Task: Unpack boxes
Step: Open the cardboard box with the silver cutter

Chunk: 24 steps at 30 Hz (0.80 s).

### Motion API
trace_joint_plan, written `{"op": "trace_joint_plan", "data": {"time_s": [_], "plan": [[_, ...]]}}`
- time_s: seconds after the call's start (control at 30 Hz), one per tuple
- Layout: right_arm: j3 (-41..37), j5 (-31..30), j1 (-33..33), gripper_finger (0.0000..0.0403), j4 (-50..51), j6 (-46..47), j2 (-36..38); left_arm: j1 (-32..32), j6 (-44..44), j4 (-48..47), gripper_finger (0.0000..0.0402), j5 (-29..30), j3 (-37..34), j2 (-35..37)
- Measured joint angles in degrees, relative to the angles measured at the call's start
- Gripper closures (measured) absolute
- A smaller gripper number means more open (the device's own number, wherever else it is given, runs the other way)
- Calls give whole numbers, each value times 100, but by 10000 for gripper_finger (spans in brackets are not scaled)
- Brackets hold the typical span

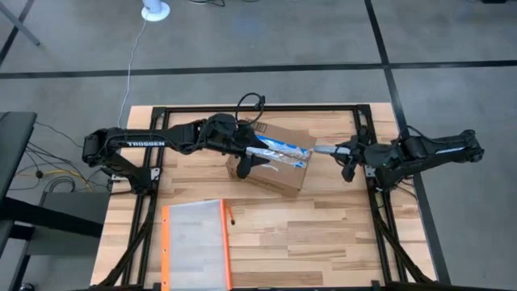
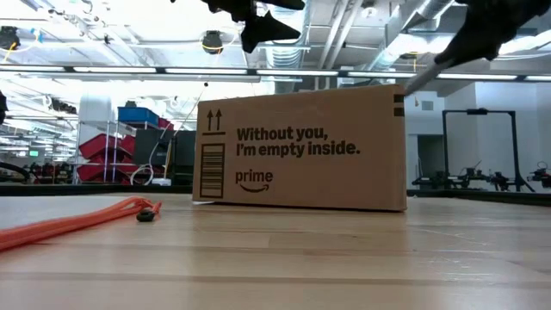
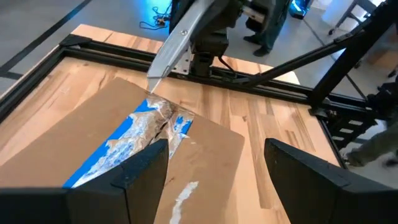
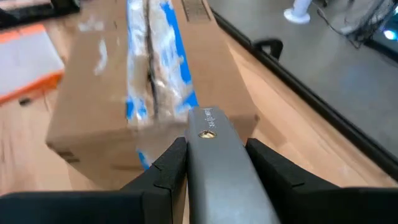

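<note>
The brown cardboard box [image 1: 271, 159] lies on its base mid-table, its top seam covered by crumpled blue-and-white tape [image 3: 134, 137]. My left gripper [image 3: 217, 174] hovers open over the box's left half, clear of the top in the low view [image 2: 258, 26]. My right gripper [image 1: 349, 155] reaches in from the table's right, shut on a flat grey metal tool [image 1: 325, 149]. The tool's tip [image 3: 152, 86] is at the right end of the taped seam. Whether the tip touches the tape, I cannot tell. My right gripper pinches the grey tool's flat handle [image 4: 211, 158] between its two fingers [image 4: 166, 167]. The tool runs forward along the fingers, out past their tips. The fingers come from the table's right, slanting slightly down toward the box. The tool is lifted clear of the table.
An orange-edged clear pouch [image 1: 196, 242] lies flat near the table's front, left of centre, with a small dark pull [image 2: 146, 214]. Black frame rails [image 1: 367, 129] border the wooden top. Bare wood lies in front of and right of the box.
</note>
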<state>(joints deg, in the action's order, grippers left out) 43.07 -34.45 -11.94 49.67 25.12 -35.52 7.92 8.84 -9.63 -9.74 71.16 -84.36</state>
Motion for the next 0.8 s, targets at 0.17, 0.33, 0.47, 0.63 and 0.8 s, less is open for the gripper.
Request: {"op": "trace_joint_plan", "data": {"time_s": [0.17,0.33,0.47,0.63,0.8], "plan": [[0,-23,-239,290,325,337,37,-64,83,2,151,39,0,0],[0,-31,-318,290,302,337,16,-87,79,8,150,213,0,0],[2,-38,-315,290,209,293,-110,-85,81,42,150,260,0,0],[2,-33,-298,290,17,191,-439,-138,83,74,150,261,-1,0],[4,-36,-298,290,-277,125,-741,-270,48,21,150,421,-2,-2]]}}
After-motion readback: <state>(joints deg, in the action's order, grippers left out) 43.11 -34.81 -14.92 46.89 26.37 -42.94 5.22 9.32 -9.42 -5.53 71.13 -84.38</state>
